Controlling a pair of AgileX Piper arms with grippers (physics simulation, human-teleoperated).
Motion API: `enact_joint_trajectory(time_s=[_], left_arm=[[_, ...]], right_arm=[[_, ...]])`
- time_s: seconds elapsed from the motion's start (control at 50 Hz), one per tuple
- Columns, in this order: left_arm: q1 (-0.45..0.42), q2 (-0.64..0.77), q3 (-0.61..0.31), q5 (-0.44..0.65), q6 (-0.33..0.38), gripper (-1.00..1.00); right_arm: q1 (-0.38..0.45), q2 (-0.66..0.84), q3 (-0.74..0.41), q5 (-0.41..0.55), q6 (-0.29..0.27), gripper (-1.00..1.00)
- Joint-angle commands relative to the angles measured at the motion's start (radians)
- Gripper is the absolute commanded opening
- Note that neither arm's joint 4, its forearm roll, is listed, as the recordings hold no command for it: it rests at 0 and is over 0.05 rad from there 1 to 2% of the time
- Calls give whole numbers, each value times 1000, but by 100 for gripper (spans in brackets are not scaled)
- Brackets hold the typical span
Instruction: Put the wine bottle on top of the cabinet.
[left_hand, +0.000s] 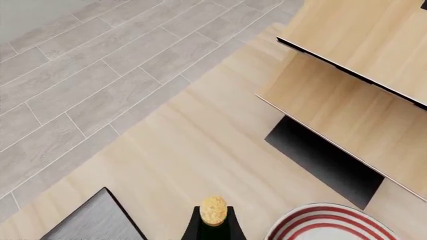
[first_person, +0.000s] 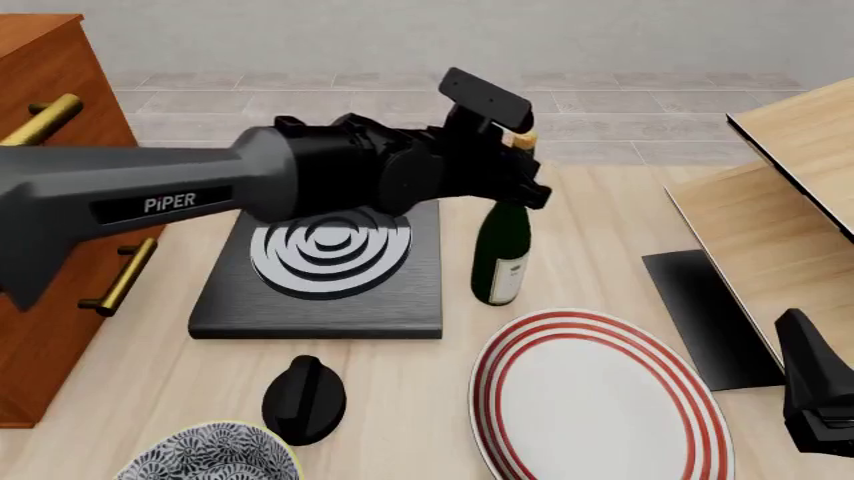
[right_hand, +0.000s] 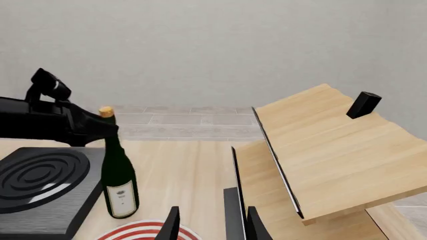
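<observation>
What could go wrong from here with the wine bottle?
The left gripper sits at the neck of the wine bottle, just under the gold cap; held that high, the bottle may swing or slip when lifted. The red-striped plate and black hotplate flank its base, so a tip would hit them. The cabinet stands left of the hotplate.

1. I took it for a simulated home kitchen: a black hob (first_person: 320, 270) and its loose knob (first_person: 304, 398) sat at my 11 o'clock.
2. A red-ringed plate (first_person: 587, 400), a patterned bowl (first_person: 207, 455) and grey floor tiles (left_hand: 73, 75) said likewise.
</observation>
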Motion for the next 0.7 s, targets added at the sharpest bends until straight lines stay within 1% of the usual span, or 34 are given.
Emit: enact_joint_trajectory(time_s=[0.02,0.12,0.34,0.4,0.44,0.46,0.5,0.54,0.58,0.6,0.68,0.7], left_arm=[[6,-23,11,-22,-1,-100],[22,-34,8,-25,-14,-100],[16,-58,25,-40,-5,-100],[3,-70,30,-40,6,-100],[12,-84,31,-44,-19,-100],[15,-81,23,-38,-9,-100],[18,-96,18,-31,-26,-100],[7,-118,21,-27,-17,-100],[-3,-134,29,-29,10,-100],[-1,-149,26,-13,8,-100],[-4,-172,45,-15,12,-100],[-24,-185,60,-8,22,-100]], right_arm=[[0,0,0,0,0,100],[0,0,0,0,0,100],[0,0,0,0,0,100],[0,0,0,0,0,100],[0,0,0,0,0,100],[0,0,0,0,0,100],[0,0,0,-1,0,100],[0,0,0,1,0,100],[0,0,-1,1,0,100],[0,0,-1,1,0,100],[0,0,-1,1,0,100],[0,0,-1,0,0,100]])
